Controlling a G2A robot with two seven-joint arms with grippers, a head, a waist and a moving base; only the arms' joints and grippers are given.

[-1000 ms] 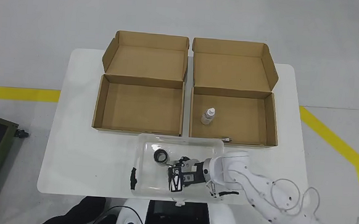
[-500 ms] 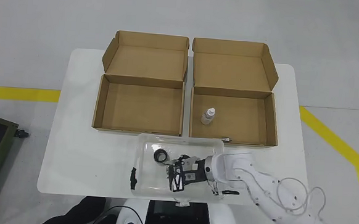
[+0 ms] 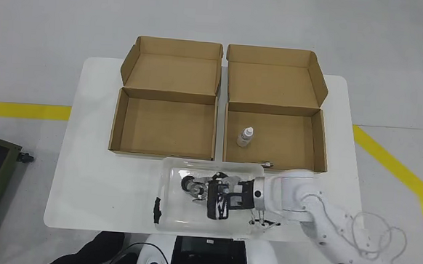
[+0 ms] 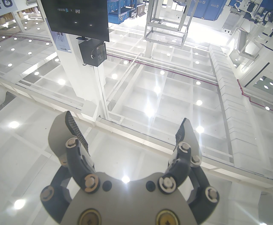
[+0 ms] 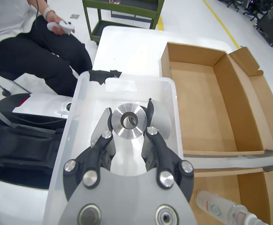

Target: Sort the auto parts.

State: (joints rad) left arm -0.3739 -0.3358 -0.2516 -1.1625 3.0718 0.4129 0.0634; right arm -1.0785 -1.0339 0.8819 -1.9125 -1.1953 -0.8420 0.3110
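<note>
Partway through the sort, judging from how things lie. Counting two parts as placed: a small bottle (image 3: 245, 137) and a small metal part, lying on the floor of the right-hand box (image 3: 287, 144), set open along the far edge of the table (image 3: 93, 168), on its right half. Seeing nothing in the left-hand box (image 3: 163, 127), set just beside it on the left half of that edge, lid flap folded back. Gripping the next part, a metal ring (image 5: 129, 133), with the right gripper (image 5: 129, 109), fingers pressed to its rim on either side, bore facing the wrist camera. Holding it inside the clear bin (image 3: 210, 162) at the middle of the near edge, over the bin's floor; lifted clear of that floor. Cannot tell whether more parts lie hidden under the gripper. Carrying nothing in the left gripper (image 4: 127, 119): spread wide, pointed up at the ceiling. Left to do, then: bring the ring out over the bin's wall, pick a box for it (probably the bare one, as a different kind of part from the bottle, though only a guess), and set it down; after that, check the bin for anything remaining. Worth noting a black scrap (image 3: 156, 209) at the bin's left rim; cannot tell whether tape or a part.
</note>
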